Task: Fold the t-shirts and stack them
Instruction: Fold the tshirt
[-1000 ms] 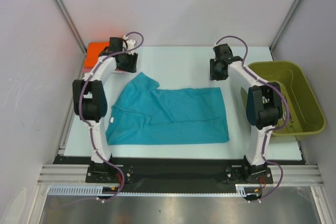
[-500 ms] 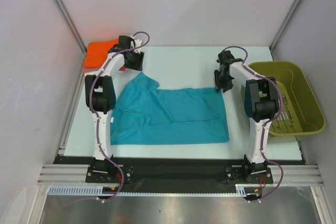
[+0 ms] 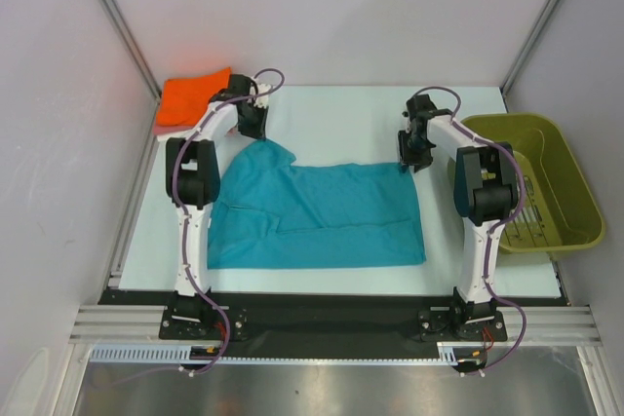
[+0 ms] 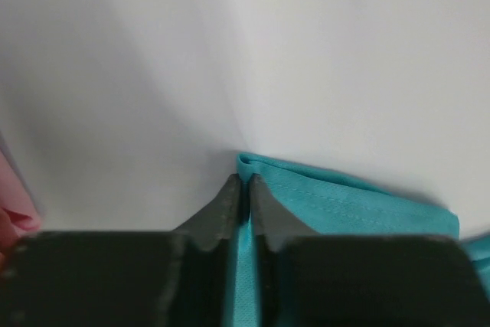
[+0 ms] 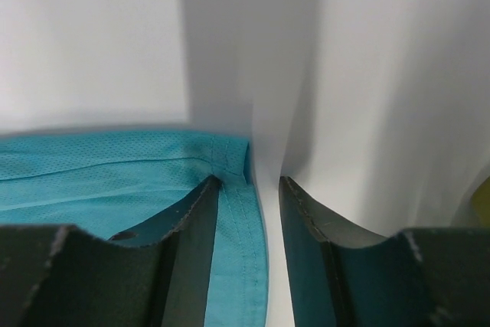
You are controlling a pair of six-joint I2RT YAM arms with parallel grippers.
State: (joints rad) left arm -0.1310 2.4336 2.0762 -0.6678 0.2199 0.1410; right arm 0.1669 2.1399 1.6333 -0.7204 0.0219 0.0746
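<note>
A teal t-shirt (image 3: 317,214) lies spread on the table, partly folded. My left gripper (image 3: 256,136) is shut on its far left corner; in the left wrist view the cloth (image 4: 337,201) runs up between my pinched fingers (image 4: 230,204). My right gripper (image 3: 406,163) is open at the far right corner; in the right wrist view the hem (image 5: 241,227) lies between my spread fingers (image 5: 195,212), one resting on the cloth. A folded orange t-shirt (image 3: 192,94) sits on a pink one (image 3: 166,127) at the far left; the pink edge (image 4: 11,216) shows in the left wrist view.
An olive-green plastic basket (image 3: 556,148) stands at the table's right edge, close to my right arm. White walls enclose the table on the left, back and right.
Both grippers came down onto the shirt's far corners. The left one shut on the left corner.
</note>
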